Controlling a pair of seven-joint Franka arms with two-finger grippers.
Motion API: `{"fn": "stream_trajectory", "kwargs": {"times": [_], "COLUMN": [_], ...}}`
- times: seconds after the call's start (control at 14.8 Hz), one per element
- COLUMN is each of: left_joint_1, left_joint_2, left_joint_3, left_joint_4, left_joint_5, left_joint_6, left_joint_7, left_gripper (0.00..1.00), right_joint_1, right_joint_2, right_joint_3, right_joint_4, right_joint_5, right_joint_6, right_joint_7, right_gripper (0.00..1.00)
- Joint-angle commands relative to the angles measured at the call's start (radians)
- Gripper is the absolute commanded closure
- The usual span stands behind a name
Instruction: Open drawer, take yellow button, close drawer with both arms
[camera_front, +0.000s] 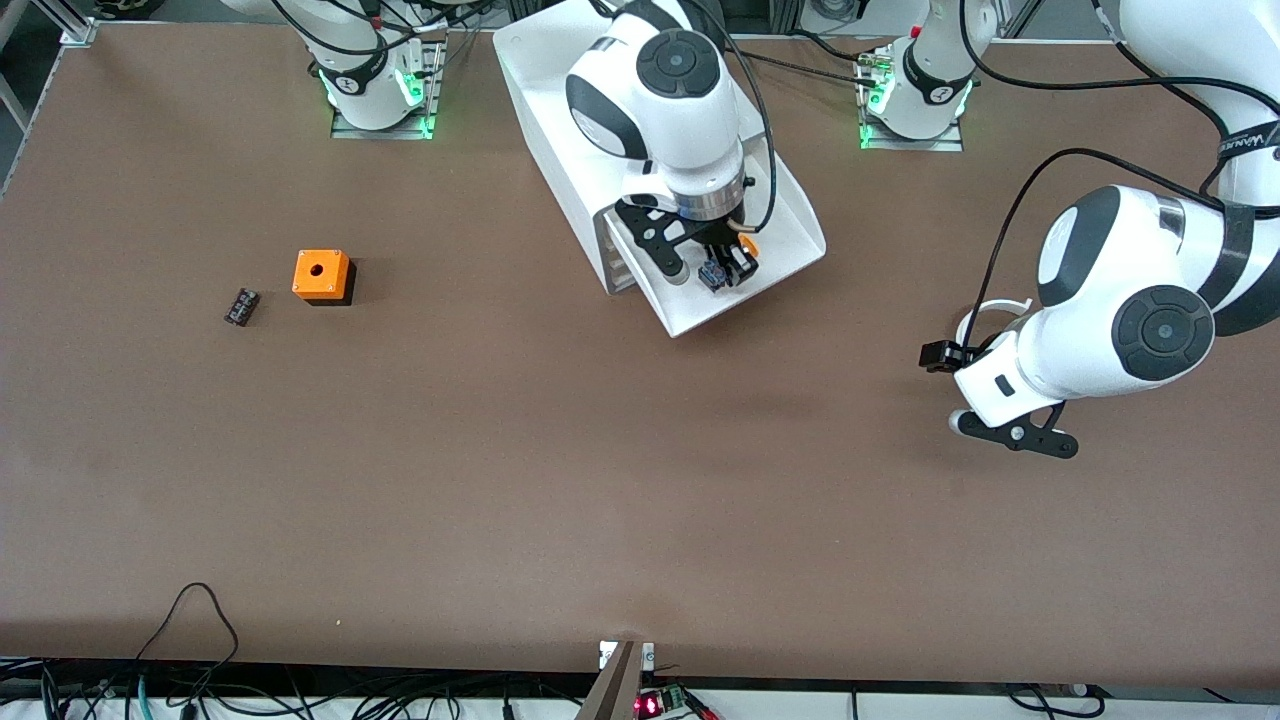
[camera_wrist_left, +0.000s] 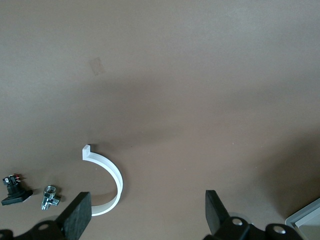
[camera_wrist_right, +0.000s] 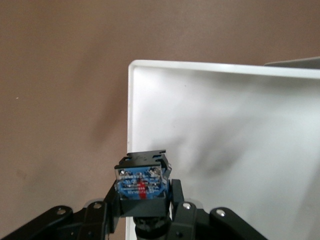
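The top drawer (camera_front: 700, 315) stands pulled out of the white cabinet (camera_front: 560, 110). My right gripper (camera_front: 722, 272) hangs over the open drawer's outer end, shut on the button (camera_front: 716, 276). The button's blue-black body faces outward and a bit of its orange cap shows beside the fingers. In the right wrist view the button (camera_wrist_right: 141, 181) sits between the shut fingers of that gripper (camera_wrist_right: 142, 200), above the drawer's rim (camera_wrist_right: 131, 100). My left gripper (camera_front: 943, 355) waits high over the table toward the left arm's end. It is open and empty in the left wrist view (camera_wrist_left: 147, 212).
A white C-shaped ring (camera_wrist_left: 107, 175) lies on the table under the left gripper, with a small black part (camera_wrist_left: 12, 185) and a metal fitting (camera_wrist_left: 50, 196) beside it. An orange cube box (camera_front: 322, 275) and a small black part (camera_front: 241, 306) lie toward the right arm's end.
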Motion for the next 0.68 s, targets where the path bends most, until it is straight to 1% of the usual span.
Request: {"fn": "stream_trajectory", "kwargs": {"times": [0.0, 0.14, 0.27, 0.34, 0.41, 0.61], "left_joint_1": [-0.009, -0.004, -0.005, 0.001, 0.002, -0.009], "left_joint_2": [0.012, 0.007, 0.001, -0.001, -0.001, -0.021], "left_joint_3": [-0.001, 0.000, -0.015, -0.032, -0.033, -0.070], "left_joint_4": [0.040, 0.037, 0.025, 0.016, -0.001, -0.072], "left_joint_5": [-0.008, -0.024, -0.057, -0.102, -0.145, -0.143], "left_joint_6": [-0.014, -0.014, -0.007, -0.004, 0.004, 0.067], "left_joint_7": [0.011, -0.029, -0.162, -0.261, -0.349, -0.501], "left_gripper": [0.00, 0.00, 0.00, 0.00, 0.00, 0.00], "right_joint_1": [-0.029, -0.074, -0.115, -0.143, -0.169, -0.267], "right_joint_2": [-0.038, -0.042, -0.056, -0.059, -0.061, -0.064], "right_joint_3": [-0.009, -0.001, -0.001, -0.001, -0.001, -0.001], "right_joint_4": [0.017, 0.017, 0.017, 0.017, 0.017, 0.017], "right_joint_5": [-0.005, -0.001, 0.001, 0.005, 0.024, 0.090], "right_joint_6": [-0.039, -0.077, -0.129, -0.146, -0.157, -0.177], "right_joint_7": [-0.116, -0.206, -0.318, -0.380, -0.433, -0.594], "right_gripper": [1.00, 1.00, 1.00, 1.00, 1.00, 1.00]}}
